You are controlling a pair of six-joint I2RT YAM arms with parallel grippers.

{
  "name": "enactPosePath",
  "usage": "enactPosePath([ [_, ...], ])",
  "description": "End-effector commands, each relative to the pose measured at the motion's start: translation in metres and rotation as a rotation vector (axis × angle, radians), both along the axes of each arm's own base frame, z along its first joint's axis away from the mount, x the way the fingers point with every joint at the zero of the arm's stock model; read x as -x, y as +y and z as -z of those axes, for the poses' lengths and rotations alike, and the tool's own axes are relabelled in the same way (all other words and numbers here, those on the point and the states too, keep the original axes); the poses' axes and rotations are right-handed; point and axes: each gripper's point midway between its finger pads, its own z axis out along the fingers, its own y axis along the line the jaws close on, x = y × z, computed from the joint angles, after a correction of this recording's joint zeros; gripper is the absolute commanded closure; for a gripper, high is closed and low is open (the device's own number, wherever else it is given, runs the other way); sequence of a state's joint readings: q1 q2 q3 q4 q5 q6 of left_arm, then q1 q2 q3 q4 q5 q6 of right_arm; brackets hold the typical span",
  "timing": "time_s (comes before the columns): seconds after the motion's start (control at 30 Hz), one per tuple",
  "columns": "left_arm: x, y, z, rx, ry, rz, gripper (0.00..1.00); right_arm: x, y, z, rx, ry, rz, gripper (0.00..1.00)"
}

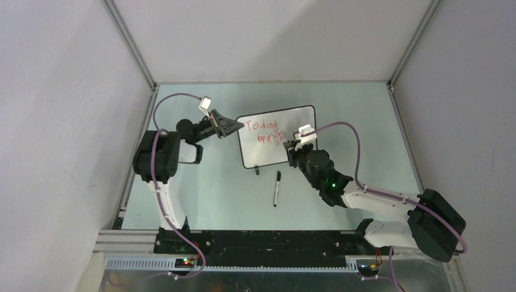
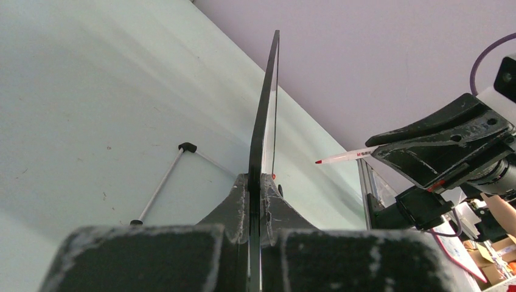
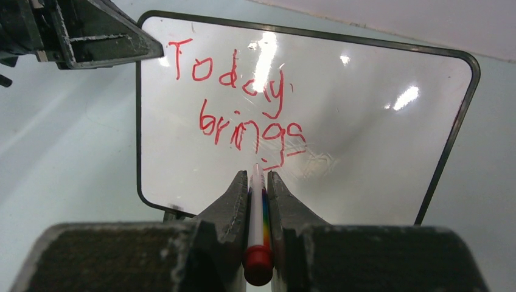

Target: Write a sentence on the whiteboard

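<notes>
The whiteboard (image 1: pixel 255 155) stands tilted on the table, and its glossy face (image 3: pixel 377 134) fills the right wrist view. The sentence (image 3: pixel 243 103) reads "Today brings" in red, on two lines, with a short red stroke under "brings". My left gripper (image 1: pixel 234 126) is shut on the board's upper left edge. In the left wrist view the board (image 2: pixel 266 103) shows edge-on between the fingers (image 2: pixel 240 194). My right gripper (image 3: pixel 258 176) is shut on a red-capped marker (image 3: pixel 257 210) pointing at the board below "brings". Seen from the left wrist, the marker (image 2: pixel 344 157) has its tip a little off the face.
A black marker (image 1: pixel 277 187) lies on the table in front of the board. The board's thin wire stand (image 2: pixel 161 185) rests on the table behind it. White walls close in the back and both sides.
</notes>
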State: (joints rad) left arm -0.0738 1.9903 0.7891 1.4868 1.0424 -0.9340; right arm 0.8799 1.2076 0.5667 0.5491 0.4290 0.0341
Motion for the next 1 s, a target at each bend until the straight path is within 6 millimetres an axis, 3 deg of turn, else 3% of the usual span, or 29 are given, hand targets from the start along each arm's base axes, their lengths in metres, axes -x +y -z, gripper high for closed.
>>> enactPosePath([
  [0.0,-0.007,0.006,-0.011,-0.014,-0.104,-0.002,1.0,-0.007,0.001,-0.009,0.001,-0.012,0.025,1.0],
  [0.27,-0.008,0.008,-0.014,-0.013,-0.107,-0.005,1.0,-0.009,0.01,-0.021,-0.086,-0.025,-0.012,1.0],
  [0.47,-0.009,0.008,-0.013,-0.009,-0.101,-0.009,1.0,-0.014,0.013,-0.007,-0.089,0.006,0.0,1.0],
  [0.97,-0.01,0.008,-0.011,-0.006,-0.09,-0.012,1.0,-0.008,0.011,-0.013,-0.055,-0.018,0.001,1.0],
])
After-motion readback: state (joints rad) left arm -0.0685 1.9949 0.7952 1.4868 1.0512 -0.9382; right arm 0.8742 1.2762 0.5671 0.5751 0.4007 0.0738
